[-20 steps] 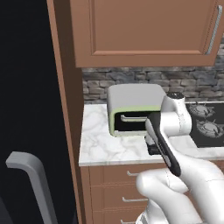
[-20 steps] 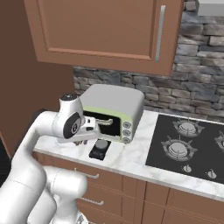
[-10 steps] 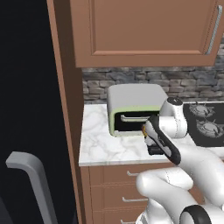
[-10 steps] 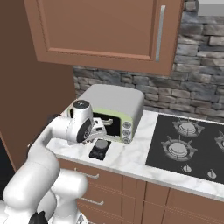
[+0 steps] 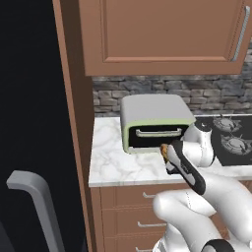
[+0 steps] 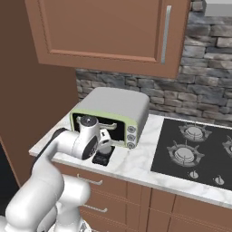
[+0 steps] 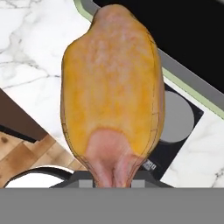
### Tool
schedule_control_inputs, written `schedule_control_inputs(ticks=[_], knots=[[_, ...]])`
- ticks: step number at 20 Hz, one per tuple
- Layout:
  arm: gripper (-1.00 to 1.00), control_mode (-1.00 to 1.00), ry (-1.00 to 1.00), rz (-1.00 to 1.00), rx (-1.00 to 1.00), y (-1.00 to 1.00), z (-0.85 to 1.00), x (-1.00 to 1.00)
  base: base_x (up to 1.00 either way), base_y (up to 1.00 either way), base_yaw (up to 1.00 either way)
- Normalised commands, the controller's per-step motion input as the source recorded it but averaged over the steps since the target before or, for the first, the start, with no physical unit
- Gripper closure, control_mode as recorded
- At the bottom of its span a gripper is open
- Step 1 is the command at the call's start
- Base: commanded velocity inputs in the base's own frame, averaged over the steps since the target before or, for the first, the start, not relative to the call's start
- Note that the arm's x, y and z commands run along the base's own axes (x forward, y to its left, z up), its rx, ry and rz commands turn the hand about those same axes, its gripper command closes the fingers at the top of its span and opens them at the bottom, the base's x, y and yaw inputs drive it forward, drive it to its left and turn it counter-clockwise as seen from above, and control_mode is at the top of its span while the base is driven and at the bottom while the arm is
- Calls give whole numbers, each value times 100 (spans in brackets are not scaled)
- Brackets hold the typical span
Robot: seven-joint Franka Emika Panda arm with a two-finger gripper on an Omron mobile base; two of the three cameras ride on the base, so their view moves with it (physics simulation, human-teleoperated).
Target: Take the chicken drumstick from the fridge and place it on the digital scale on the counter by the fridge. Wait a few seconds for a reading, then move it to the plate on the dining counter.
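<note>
My gripper is shut on the pale end of the golden-brown chicken drumstick, which takes up most of the hand view. Behind it lies the black digital scale with its round grey pan, on the marble counter. In the right base view the gripper hangs just above the scale, in front of the toaster oven. From the left, the drumstick peeks out at the gripper. The black fridge stands at the left. The plate and the dining counter are out of view.
A pale green toaster oven sits close behind the scale. A black cooktop takes the counter's right part. Brown wall cabinets hang overhead and drawers lie below. The fridge's grey bar handle juts out at lower left.
The arm has folded lower and the hand has shifted with the drumstick to a spot over the scale. The grip has stayed shut.
</note>
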Motion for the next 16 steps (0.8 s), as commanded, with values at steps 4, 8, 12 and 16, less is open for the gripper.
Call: schedule_control_inputs(ticks=[4,8,12,16], knots=[[100,-100,8,0,0,-5,-10,-1,0,0,0],[100,-100,16,-4,0,-16,-11,-3,0,0,0],[100,-100,10,-4,0,-15,-3,11,0,0,0],[100,-100,1,-1,0,-3,-10,12,0,0,0]])
